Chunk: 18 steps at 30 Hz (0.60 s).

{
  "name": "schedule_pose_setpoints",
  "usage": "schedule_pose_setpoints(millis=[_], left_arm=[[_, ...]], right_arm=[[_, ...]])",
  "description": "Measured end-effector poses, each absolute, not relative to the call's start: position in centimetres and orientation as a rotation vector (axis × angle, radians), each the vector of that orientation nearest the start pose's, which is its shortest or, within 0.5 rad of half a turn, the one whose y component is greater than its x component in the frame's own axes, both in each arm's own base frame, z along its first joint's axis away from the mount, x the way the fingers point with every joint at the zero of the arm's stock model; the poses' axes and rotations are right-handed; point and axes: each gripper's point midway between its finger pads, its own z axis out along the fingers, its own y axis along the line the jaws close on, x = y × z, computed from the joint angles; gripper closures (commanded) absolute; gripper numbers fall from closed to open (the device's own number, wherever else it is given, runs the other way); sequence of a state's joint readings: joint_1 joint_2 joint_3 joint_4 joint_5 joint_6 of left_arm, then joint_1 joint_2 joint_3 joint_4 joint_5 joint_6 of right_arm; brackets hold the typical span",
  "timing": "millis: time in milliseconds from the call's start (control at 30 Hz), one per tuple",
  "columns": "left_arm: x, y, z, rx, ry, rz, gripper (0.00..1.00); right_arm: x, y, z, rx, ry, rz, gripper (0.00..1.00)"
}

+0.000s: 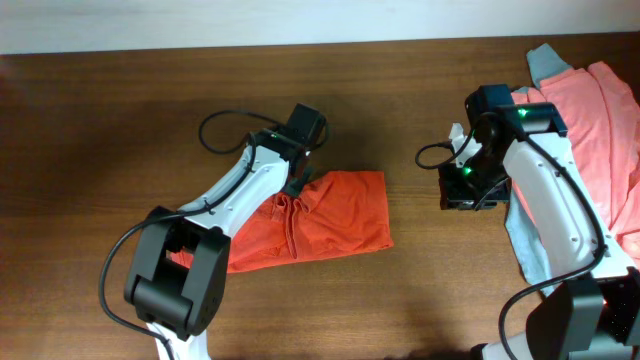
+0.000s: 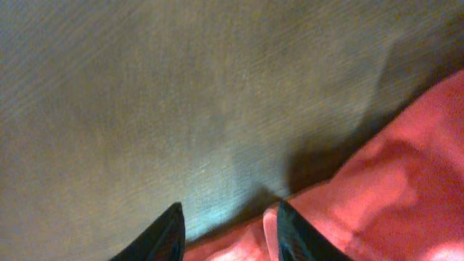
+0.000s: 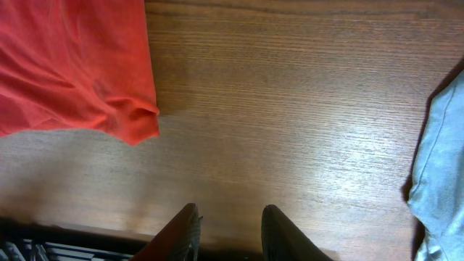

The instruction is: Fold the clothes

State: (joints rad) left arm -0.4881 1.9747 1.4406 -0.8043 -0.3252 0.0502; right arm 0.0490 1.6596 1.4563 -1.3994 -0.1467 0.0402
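An orange-red T-shirt lies folded into a rough rectangle at the middle of the wooden table. My left gripper hovers at its upper left edge. In the left wrist view the gripper is open, its dark fingers apart over the shirt's rim and bare wood. My right gripper hangs right of the shirt. In the right wrist view the gripper is open over bare table, with the shirt's corner at the upper left.
A heap of clothes sits at the right edge: a salmon-pink garment over a grey-blue one, which also shows in the right wrist view. A black cable loops behind the left arm.
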Motion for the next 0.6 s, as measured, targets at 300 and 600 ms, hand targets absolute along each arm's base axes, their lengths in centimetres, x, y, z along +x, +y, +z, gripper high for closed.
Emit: schedule_pose_setpoints(millis=[300, 600], left_arm=[[34.4, -19.8, 7.0, 0.913, 2.828, 0.252, 0.64], [33.7, -20.6, 5.5, 0.962, 2.842, 0.263, 0.64]], right_arm=[[28.8, 3.9, 14.2, -0.012, 3.164, 0.231, 0.67], [28.7, 3.9, 14.2, -0.011, 3.169, 0.231, 0.67]])
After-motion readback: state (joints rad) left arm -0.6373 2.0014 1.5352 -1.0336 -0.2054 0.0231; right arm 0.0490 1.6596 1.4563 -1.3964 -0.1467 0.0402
